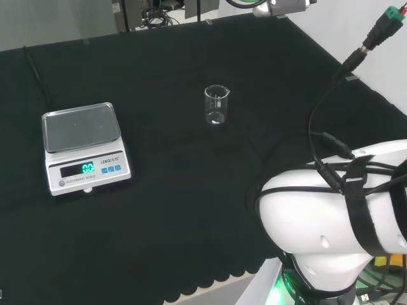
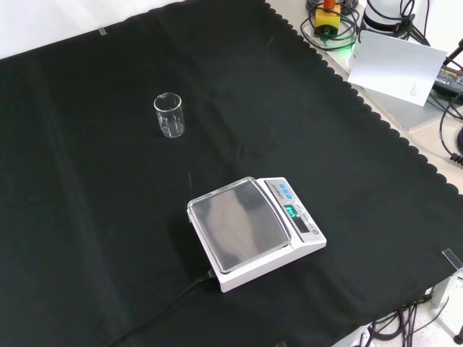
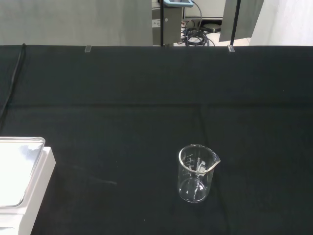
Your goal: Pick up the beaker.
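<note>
One clear beaker stands upright, alone on the cloth; hand's state cannot be told.

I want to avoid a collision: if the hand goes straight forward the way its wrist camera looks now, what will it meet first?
Most likely the bare black cloth on the table. The scale lies off to one side of that line. Depth is unclear.

- Head view: from behind and above the arm, across the cloth, beaker right of the scale.
- Front view: looking down, opposite side; beaker beyond the scale.
- Wrist view: well above the table, some way from the beaker.
</note>
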